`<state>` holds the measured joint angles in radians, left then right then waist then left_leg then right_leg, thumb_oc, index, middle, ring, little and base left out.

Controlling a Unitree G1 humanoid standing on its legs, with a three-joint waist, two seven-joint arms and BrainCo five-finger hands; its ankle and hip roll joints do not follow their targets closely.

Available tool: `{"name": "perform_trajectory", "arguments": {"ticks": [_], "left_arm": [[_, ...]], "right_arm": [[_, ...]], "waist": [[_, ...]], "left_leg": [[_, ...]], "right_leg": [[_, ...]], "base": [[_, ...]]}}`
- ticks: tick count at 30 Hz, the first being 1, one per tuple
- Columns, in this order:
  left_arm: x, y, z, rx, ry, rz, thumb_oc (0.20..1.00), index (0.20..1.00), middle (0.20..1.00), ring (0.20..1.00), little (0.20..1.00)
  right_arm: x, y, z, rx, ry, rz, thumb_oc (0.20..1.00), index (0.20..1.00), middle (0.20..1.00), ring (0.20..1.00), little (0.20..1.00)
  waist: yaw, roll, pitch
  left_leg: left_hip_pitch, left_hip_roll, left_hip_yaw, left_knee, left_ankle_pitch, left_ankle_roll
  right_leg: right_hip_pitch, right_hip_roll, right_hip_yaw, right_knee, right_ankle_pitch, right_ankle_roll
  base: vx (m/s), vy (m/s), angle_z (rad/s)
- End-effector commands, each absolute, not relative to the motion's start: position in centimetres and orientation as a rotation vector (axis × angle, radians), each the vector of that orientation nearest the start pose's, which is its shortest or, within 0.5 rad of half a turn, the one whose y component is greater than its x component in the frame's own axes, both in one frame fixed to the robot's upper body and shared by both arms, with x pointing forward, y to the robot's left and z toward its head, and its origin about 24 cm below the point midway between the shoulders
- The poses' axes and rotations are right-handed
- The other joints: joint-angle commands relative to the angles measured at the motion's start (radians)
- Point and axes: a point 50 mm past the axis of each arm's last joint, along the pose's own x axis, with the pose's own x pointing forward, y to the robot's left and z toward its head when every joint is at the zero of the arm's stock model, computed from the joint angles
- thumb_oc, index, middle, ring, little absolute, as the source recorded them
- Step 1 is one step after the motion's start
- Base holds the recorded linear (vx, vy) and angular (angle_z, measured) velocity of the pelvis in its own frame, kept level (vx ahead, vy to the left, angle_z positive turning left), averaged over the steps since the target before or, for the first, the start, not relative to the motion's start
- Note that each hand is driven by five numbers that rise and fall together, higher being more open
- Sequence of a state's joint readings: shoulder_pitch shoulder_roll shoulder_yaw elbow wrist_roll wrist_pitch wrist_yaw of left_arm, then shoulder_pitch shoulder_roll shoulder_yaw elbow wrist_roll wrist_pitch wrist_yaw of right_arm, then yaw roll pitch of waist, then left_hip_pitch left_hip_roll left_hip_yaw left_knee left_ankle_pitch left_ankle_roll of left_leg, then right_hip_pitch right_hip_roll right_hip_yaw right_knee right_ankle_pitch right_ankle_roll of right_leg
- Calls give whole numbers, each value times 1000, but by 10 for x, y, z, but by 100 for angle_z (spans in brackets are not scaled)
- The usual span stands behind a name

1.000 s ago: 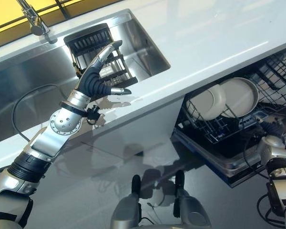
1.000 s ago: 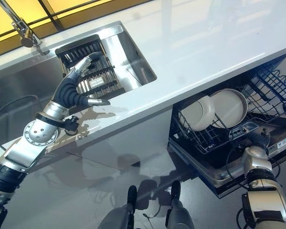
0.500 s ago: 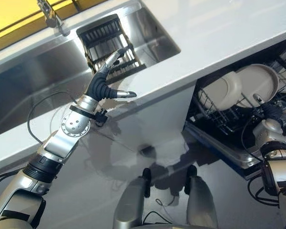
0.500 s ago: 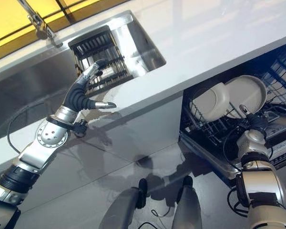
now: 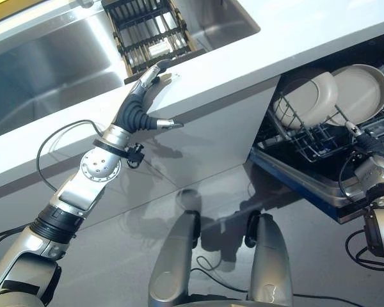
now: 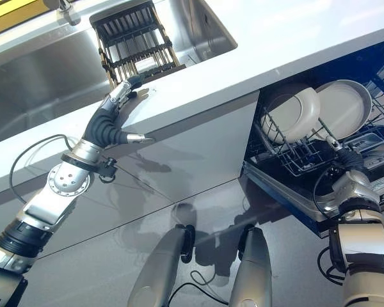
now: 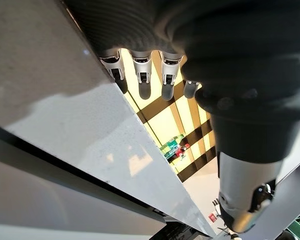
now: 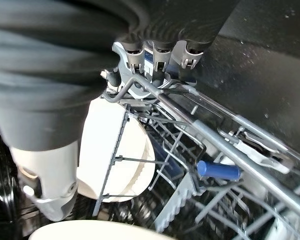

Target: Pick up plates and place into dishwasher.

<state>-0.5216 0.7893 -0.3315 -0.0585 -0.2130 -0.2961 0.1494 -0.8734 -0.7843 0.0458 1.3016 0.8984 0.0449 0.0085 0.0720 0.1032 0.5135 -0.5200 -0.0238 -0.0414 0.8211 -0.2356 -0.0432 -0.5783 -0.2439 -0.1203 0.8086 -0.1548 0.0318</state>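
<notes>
Since the earlier frames the right hand (image 6: 345, 158) has reached the dishwasher rack (image 6: 301, 160), fingers spread open at its front wire. Two plates (image 5: 313, 99) stand upright in that rack. Left hand (image 5: 141, 105) hovers at the bench (image 5: 256, 51) edge by the sink (image 5: 45, 70), fingers straight.

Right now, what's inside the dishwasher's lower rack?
Two cream plates stand on edge in the wire rack. The right hand is at its front rail; the rack's rear is hidden under the counter.

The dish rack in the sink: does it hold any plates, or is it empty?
Empty, as far as shown: the dish rack in the sink shows bare slots. Two plates stand in the dishwasher basket.
</notes>
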Motion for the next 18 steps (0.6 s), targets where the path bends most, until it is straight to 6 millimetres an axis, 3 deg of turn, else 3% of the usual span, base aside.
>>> {"name": "perform_trajectory", "arguments": {"ticks": [1, 4, 7, 18], "left_arm": [[285, 176, 235, 497, -809, -262, 1000, 1000, 1000, 1000, 1000], [285, 182, 237, 500, -806, -255, 1000, 1000, 1000, 1000, 1000], [284, 187, 238, 507, -809, -256, 1000, 1000, 1000, 1000, 1000], [279, 197, 248, 513, -823, -260, 1000, 1000, 1000, 1000, 1000]], "right_arm": [[350, -348, 108, 459, 175, -357, 1000, 1000, 1000, 1000, 1000], [358, -343, 126, 446, 89, -274, 1000, 1000, 1000, 1000, 1000], [369, -336, 157, 410, -7, -207, 1000, 1000, 1000, 1000, 1000], [379, -336, 230, 313, -134, -209, 1000, 1000, 1000, 1000, 1000]], "waist": [[31, 7, 6], [36, 3, 6], [46, 1, 6], [80, 2, 0]], "left_leg": [[-10, -55, 72, 71, -80, 129], [-14, -55, 68, 63, -71, 128], [-35, -56, 63, 68, -63, 126], [-75, -63, 36, 56, -27, 114]], "right_leg": [[61, 79, -42, 82, -99, -89], [60, 84, -45, 80, -97, -89], [39, 87, -46, 95, -100, -89], [12, 87, -67, 119, -110, -93]], "base": [[19, -62, -1], [22, -72, -2], [7, -91, 1], [42, -94, 2]]}}
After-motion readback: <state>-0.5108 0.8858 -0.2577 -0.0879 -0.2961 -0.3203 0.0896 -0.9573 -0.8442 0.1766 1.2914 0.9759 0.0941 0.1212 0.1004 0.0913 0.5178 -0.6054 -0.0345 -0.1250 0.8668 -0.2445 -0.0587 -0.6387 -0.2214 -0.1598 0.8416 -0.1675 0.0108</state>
